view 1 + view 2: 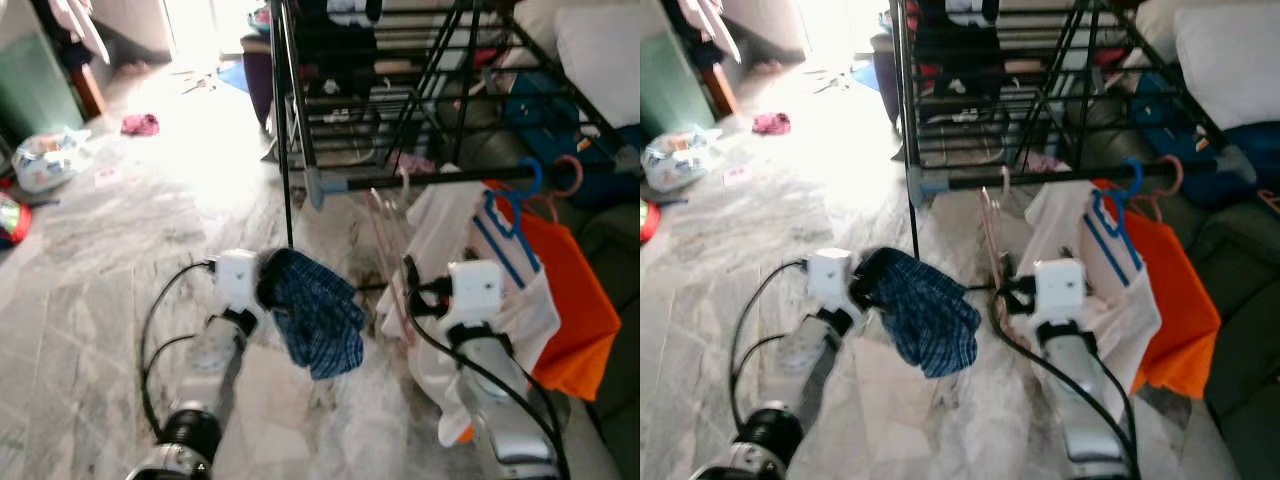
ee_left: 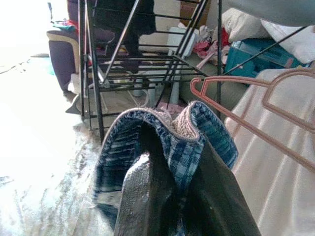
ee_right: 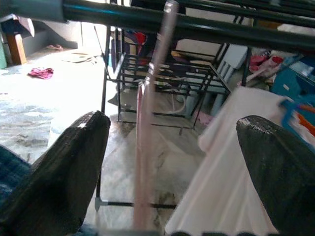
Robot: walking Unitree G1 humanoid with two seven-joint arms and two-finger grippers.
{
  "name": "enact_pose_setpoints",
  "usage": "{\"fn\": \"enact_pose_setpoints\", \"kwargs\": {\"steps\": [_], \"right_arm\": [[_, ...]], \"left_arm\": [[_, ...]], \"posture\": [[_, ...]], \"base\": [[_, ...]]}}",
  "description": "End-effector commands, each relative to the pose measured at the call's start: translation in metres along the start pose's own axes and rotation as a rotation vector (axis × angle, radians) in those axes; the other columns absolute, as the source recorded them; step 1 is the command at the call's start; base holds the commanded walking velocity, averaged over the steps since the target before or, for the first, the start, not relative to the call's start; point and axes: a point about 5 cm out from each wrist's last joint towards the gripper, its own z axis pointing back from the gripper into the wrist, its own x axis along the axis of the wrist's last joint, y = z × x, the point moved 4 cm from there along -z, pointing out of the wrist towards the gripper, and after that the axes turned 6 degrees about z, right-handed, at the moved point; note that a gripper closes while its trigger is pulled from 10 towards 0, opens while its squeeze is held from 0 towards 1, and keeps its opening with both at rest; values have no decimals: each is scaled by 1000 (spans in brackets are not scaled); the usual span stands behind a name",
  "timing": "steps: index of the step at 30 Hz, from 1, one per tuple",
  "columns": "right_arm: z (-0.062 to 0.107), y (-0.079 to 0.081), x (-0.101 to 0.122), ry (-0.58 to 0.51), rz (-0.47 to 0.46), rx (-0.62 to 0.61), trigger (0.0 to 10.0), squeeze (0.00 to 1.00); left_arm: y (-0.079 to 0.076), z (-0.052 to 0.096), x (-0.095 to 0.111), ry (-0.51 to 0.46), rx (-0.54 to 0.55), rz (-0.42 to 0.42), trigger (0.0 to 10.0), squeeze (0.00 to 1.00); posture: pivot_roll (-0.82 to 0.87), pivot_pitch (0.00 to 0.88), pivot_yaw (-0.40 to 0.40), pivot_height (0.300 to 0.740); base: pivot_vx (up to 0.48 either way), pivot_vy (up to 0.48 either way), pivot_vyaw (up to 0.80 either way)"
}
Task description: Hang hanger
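A thin pink hanger (image 1: 385,225) hangs by its hook from the dark rail (image 1: 440,178) of the clothes rack. My right gripper (image 1: 410,290) is open, level with the hanger's lower part. In the right wrist view the hanger (image 3: 147,123) stands between the two spread fingers (image 3: 69,172), and I cannot tell if it touches them. My left gripper (image 1: 268,285) is shut on a blue plaid cloth (image 1: 315,315), which droops over its fingers just left of the hanger. A white garment (image 1: 450,230) on a blue hanger (image 1: 510,215) hangs on the same rail beside it.
An orange garment (image 1: 575,300) hangs further right on the rail. Behind stands a black wire drying rack (image 1: 350,100); one thin black leg (image 1: 288,190) comes down between my arms. On the marble floor to the left lie a pink cloth (image 1: 140,124) and a plastic bag (image 1: 45,158).
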Motion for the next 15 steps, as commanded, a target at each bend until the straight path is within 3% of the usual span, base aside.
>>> {"fn": "enact_pose_setpoints", "kwargs": {"steps": [1, 15], "right_arm": [[3, -11, -1, 6, 9, -41, 10000, 0], [5, -14, -8, 37, 24, -54, 10000, 0]], "left_arm": [[-9, -3, -2, 10, -27, -3, 10000, 0], [-13, 3, -11, 50, -55, -4, 10000, 0]], "posture": [[-43, 127, 4, 740], [-33, 140, 4, 740]], "base": [[0, 0, 0], [0, 0, 0]]}}
